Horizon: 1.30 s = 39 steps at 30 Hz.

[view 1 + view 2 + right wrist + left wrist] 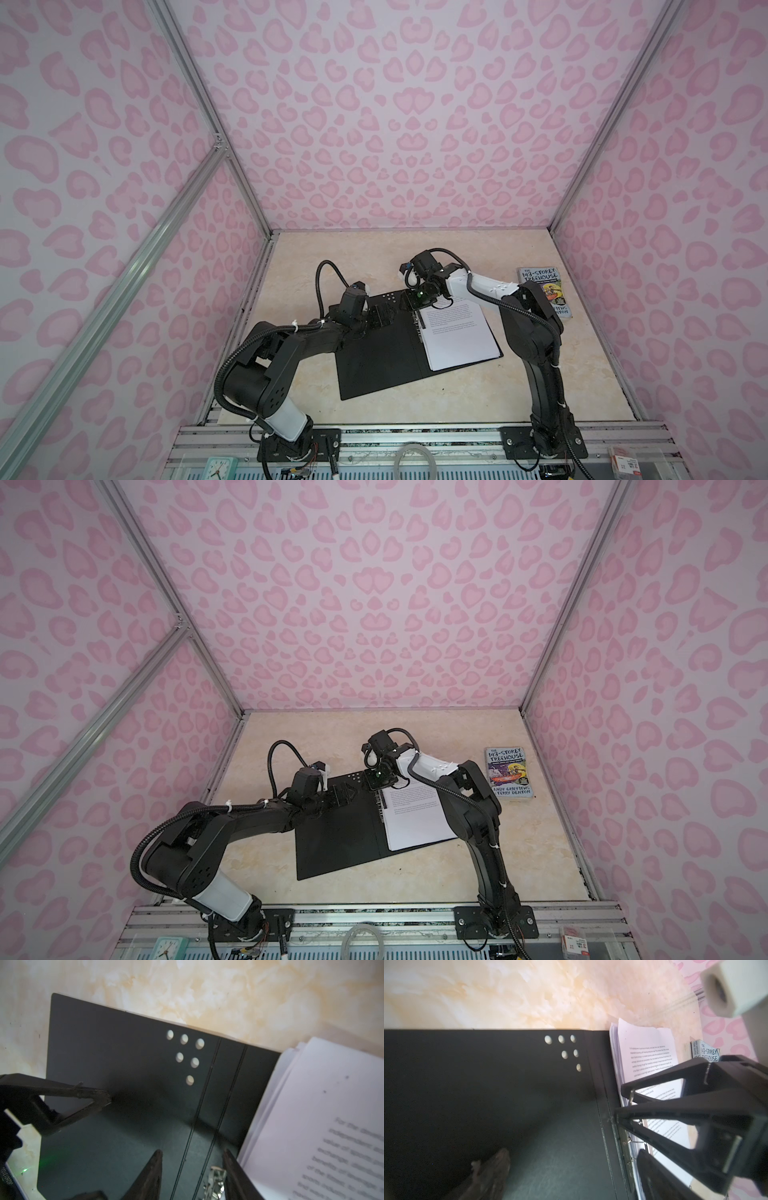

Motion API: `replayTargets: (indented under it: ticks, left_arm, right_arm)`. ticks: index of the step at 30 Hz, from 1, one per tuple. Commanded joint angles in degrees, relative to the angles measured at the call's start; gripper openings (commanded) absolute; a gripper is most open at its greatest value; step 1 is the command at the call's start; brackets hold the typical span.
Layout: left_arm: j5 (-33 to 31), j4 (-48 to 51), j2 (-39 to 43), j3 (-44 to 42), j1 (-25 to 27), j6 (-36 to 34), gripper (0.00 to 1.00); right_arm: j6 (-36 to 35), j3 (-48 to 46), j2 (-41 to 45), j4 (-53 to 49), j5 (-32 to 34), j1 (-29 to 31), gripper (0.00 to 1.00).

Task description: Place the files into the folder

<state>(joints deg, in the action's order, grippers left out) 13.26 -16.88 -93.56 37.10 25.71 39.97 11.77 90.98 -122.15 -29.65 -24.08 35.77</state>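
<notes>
Files (311,1095) in folder (124,1053). Right wrist view alone: right gripper (192,1152) half-open astride clip (216,1178); left gripper (380,316) wide, empty.

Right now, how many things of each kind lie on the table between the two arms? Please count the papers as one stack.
folder: 1
stack of printed sheets: 1 (the single sheets cannot be counted)
Total: 2
</notes>
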Motion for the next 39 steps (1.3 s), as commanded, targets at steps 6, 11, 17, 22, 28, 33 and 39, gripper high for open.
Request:
replayTargets:
  ticks: [6,11,17,22,28,33,39]
  left_arm:
    - [-0.93,10.82,-1.29,-0.7,-0.05,1.07,0.98]
    - [-0.82,10.82,-1.19,-0.65,-0.05,1.07,0.98]
    - [-0.78,10.78,-1.18,-0.64,-0.05,1.08,0.98]
    - [-0.6,10.64,-1.28,-0.63,-0.05,1.17,0.98]
    - [-0.69,10.64,-1.54,-0.63,-0.05,1.26,0.98]
    - [-0.86,10.74,-1.29,-0.63,-0.14,1.26,0.98]
    - [-0.86,10.73,-0.92,-0.8,-0.09,1.43,0.97]
  right_arm:
    - [0.12,-3.75,4.01,1.75,-3.3,0.64,0.46]
    - [1.98,-10.3,8.47,5.59,-4.56,1.0,0.46]
    - [3.65,-16.72,12.9,9.41,-5.82,1.91,0.46]
    - [4.83,-20.09,16.1,11.36,-3.98,2.63,0.47]
    - [9.13,-22.82,20.59,16.07,3.15,3.07,0.48]
    - [13.92,-21.6,22.08,15.42,5.55,2.98,0.56]
    - [23.73,-29.74,30.93,22.65,17.39,5.0,0.97]
